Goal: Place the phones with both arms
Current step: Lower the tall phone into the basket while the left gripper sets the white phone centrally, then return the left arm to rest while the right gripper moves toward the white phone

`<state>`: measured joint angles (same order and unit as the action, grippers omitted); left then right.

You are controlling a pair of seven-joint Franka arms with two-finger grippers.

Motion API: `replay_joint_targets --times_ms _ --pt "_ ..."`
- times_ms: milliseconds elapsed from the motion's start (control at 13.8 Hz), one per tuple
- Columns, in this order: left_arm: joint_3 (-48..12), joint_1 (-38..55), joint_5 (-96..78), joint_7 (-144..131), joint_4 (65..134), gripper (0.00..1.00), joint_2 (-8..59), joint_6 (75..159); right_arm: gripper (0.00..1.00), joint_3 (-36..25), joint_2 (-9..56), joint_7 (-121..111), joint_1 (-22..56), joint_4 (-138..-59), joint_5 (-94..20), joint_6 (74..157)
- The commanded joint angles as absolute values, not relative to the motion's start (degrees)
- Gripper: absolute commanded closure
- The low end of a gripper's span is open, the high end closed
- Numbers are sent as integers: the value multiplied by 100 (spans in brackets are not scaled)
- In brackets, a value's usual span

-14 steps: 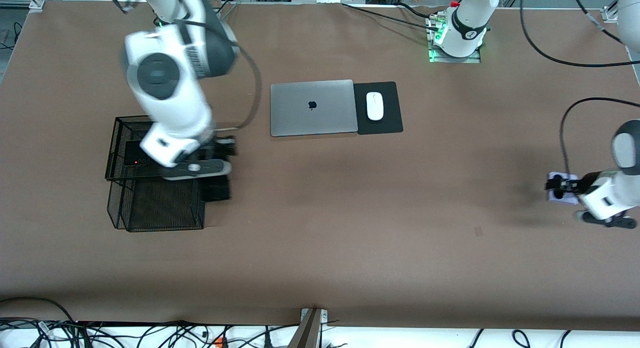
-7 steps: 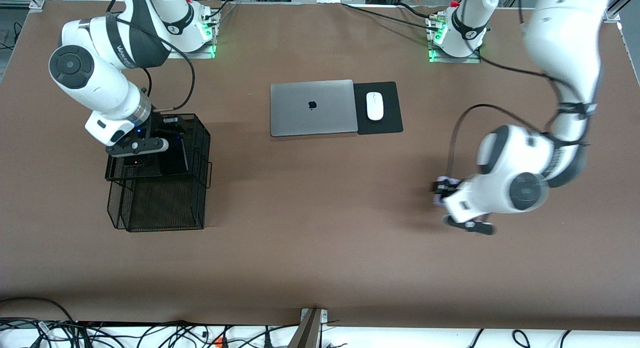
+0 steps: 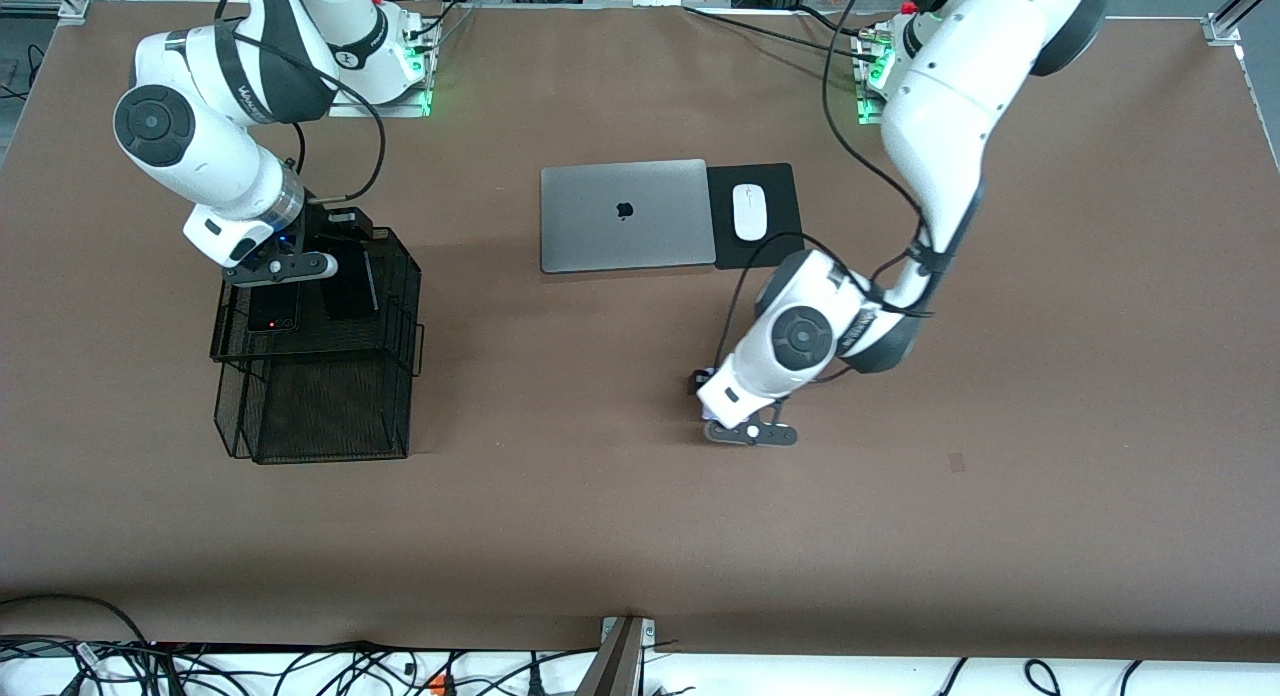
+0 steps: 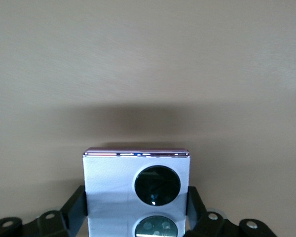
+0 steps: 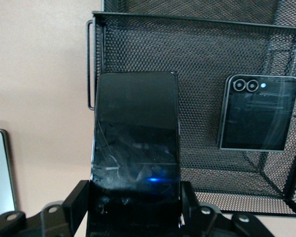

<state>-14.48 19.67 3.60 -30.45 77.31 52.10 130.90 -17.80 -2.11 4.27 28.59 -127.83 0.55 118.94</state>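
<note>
Lilac-white phone (image 4: 136, 195) clamped between left gripper's (image 3: 712, 396) fingers (image 4: 75, 207) over bare counter (image 3: 620, 496), at five o'clock from laptop (image 3: 627, 215). Long black phone (image 5: 135, 148) pinched by right gripper (image 3: 335, 266) above mesh basket's (image 3: 392, 306) upper tray; folded black phone (image 5: 258, 112) lay inside.

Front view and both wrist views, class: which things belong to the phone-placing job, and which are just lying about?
Part of the job:
- slim black phone, in the right gripper over the mesh tray
- folded black phone, in the tray
- lilac-white phone, in the left gripper

Lying about:
- laptop
- mouse
- mouse pad
</note>
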Motion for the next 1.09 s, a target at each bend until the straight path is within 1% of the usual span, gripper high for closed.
replay_joint_targets --times_ms 0,72,145,217,290,362,507,652,796,1014 --pt "-1354 2214 264 -3383 7497 54 5326 13096 45 -1670 -203 396 2646 -12902 88 12303" --pt "-1354 2232 264 -3384 7497 53 5326 13096 45 -1661 -115 396 2611 -12902 88 12505" --pt "-1354 2241 264 -3366 7514 49 5335 13096 45 -1661 -19 404 2610 -12894 88 12655" --pt "-1354 2285 333 -3297 7549 37 5344 13096 45 -1661 52 404 2610 -12894 88 12769" --pt "-1354 2407 351 -3305 7567 15 5326 13096 45 -1652 114 413 2610 -12894 79 12849" --pt "-1354 2434 352 -3313 7550 0 5291 13096 45 -1652 201 422 2610 -12894 70 12945" --pt "-1354 2356 351 -3323 7532 0 5195 13035 45 -1652 307 439 2602 -12894 44 13069" --pt "-1371 2163 351 -3322 7602 0 4923 12842 45 -1652 360 448 2602 -12894 44 13104" --pt "-1397 1979 352 -3313 7559 0 4511 12046 42 -1652 387 492 2610 -12902 35 13061" --pt "-1354 1602 352 -3069 7559 0 3711 10665 40 -1644 474 527 2610 -12911 9 12982"
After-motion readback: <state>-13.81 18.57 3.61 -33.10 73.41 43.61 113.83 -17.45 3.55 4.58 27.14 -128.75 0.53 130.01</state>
